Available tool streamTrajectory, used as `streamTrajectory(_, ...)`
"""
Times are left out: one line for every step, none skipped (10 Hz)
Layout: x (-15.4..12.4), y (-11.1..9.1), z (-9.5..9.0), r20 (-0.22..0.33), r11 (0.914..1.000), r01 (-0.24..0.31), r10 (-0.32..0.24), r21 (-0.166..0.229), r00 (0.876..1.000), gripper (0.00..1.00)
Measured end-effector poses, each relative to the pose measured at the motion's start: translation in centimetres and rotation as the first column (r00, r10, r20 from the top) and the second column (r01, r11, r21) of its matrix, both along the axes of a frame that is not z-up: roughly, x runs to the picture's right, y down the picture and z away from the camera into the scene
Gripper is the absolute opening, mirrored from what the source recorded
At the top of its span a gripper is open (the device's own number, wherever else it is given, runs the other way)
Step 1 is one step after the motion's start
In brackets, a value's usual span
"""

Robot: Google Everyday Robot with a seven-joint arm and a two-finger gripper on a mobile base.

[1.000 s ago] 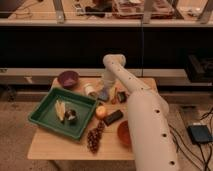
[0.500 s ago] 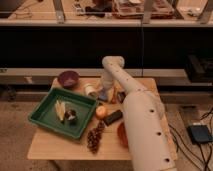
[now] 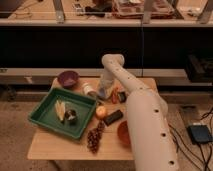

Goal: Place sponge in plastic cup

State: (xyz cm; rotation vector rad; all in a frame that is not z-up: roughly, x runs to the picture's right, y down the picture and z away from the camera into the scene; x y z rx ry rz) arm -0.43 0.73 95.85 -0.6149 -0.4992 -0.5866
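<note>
The hand (image 3: 104, 91) hangs low over the surface (image 3: 45, 145), just beyond the tray's (image 3: 42, 116) far right corner. The arm (image 3: 145, 120) arches up from the near right, away from the tray, and bends steeply down to it. That downward reach suits a drop into something open at the top. I cannot tell whether the hand carries anything yet, because its tip merges with the clutter beneath.

The cup (image 3: 89, 90), a pale thing, sits just beside the hand, along the tray's far edge. It looks tilted or lying over, though I cannot be sure. The hand is closing on a small blue thing right under it.

Small reddish things (image 3: 116, 95) lie on the hand's other side, farther from the tray.

I take the dark flat block off the tray's right edge to be the sponge (image 3: 113, 117). It rests on the surface against or just beside an orange (image 3: 101, 112), apart from the cup. If that reading holds, the pickup is not yet done.

Grapes (image 3: 94, 137) trail off the tray's near right corner, and an orange bowl (image 3: 122, 134) beyond them is partly hidden by the arm. A purple bowl (image 3: 67, 78) stands past the tray's far edge.
</note>
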Motion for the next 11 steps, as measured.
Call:
streamTrajectory(0.6,-1.0,-0.9,-0.008,0.9998,-0.005,0.005,0.017,1.0,0.01)
streamTrajectory(1.3,-1.9,-2.0,-0.012,0.9994,-0.012,0.012,0.033,1.0,0.0)
streamTrajectory(2.0,-2.8,-3.1,-0.017,0.9988,-0.017,0.017,0.047,1.0,0.0)
streamTrajectory(3.4,-4.0,-5.1,-0.023,0.9978,-0.022,0.023,0.063,0.999,0.0)
streamTrajectory(4.7,-4.4,-6.5,-0.032,0.9975,-0.022,0.024,0.068,0.999,0.0)
streamTrajectory(6.1,-4.0,-8.4,-0.045,0.9975,-0.019,0.022,0.069,0.999,0.0)
streamTrajectory(6.9,-3.2,-10.0,-0.054,0.997,-0.016,0.02,0.075,0.998,0.0)
streamTrajectory(7.9,-2.0,-12.2,-0.067,0.9962,-0.017,0.022,0.085,0.998,0.0)
streamTrajectory(9.1,-1.1,-14.3,-0.084,0.9954,-0.02,0.028,0.094,0.996,0.0)
streamTrajectory(9.9,-0.4,-15.6,-0.099,0.9949,-0.02,0.03,0.099,0.995,0.0)
streamTrajectory(10.5,0.9,-17.5,-0.12,0.9944,-0.017,0.029,0.104,0.992,0.0)
